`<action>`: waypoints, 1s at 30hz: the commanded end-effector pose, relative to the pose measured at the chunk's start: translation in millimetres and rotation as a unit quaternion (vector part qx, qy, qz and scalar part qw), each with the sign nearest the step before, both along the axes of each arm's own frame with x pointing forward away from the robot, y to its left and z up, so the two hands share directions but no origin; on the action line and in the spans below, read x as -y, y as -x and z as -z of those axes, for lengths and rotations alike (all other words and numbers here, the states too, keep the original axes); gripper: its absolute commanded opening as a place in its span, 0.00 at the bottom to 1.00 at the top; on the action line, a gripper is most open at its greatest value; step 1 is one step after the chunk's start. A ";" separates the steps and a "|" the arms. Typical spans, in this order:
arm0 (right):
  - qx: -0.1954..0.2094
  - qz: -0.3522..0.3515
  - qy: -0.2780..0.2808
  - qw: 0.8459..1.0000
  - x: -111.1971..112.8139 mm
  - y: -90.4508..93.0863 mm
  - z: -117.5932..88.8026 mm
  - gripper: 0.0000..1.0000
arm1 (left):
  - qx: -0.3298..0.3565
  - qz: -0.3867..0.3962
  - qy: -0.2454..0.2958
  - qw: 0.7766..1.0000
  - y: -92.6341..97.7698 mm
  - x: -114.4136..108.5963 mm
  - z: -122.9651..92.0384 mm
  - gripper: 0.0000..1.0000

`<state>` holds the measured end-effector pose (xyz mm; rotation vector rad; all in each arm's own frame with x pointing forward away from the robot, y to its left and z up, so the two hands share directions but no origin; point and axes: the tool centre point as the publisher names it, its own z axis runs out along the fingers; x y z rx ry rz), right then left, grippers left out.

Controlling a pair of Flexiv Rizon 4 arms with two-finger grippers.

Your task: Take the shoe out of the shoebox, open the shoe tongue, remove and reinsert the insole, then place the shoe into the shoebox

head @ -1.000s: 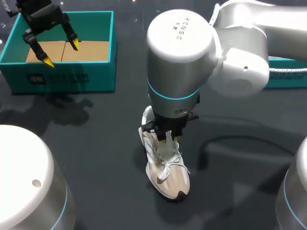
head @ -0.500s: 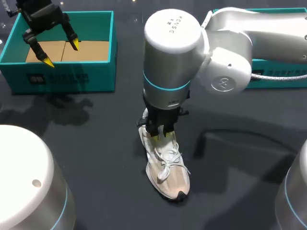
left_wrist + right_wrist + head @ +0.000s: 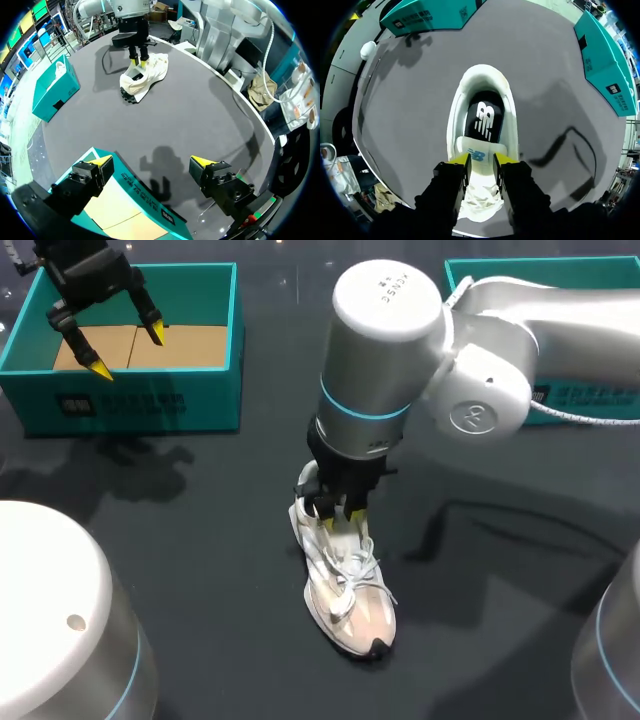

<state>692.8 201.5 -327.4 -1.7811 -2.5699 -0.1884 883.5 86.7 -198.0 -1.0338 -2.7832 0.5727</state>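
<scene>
White shoe [image 3: 345,590] stands upright on dark desk [image 3: 200,540], well apart from teal shoebox [image 3: 140,405], right pincer [image 3: 482,161] pinching its tongue [image 3: 480,149] from both sides, left pincer [image 3: 128,353] spread wide above shoebox.

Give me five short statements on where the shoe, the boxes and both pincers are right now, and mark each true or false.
1. The shoe stands on the table, outside both boxes. True.
2. The left pincer holds the insole. False: it is open and empty, above the shoebox.
3. The right pincer is down at the shoe's tongue. True.
4. The dark insole lies on the table beside the shoe. False: the insole is inside the shoe.
5. A second teal box sits on the right arm's side. True.
</scene>
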 end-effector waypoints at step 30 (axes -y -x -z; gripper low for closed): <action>0.032 -0.406 0.060 0.911 -11.8 -3.7 -64.0 1.00 | 0.000 0.000 -0.001 1.000 -0.3 -0.1 -0.5 1.00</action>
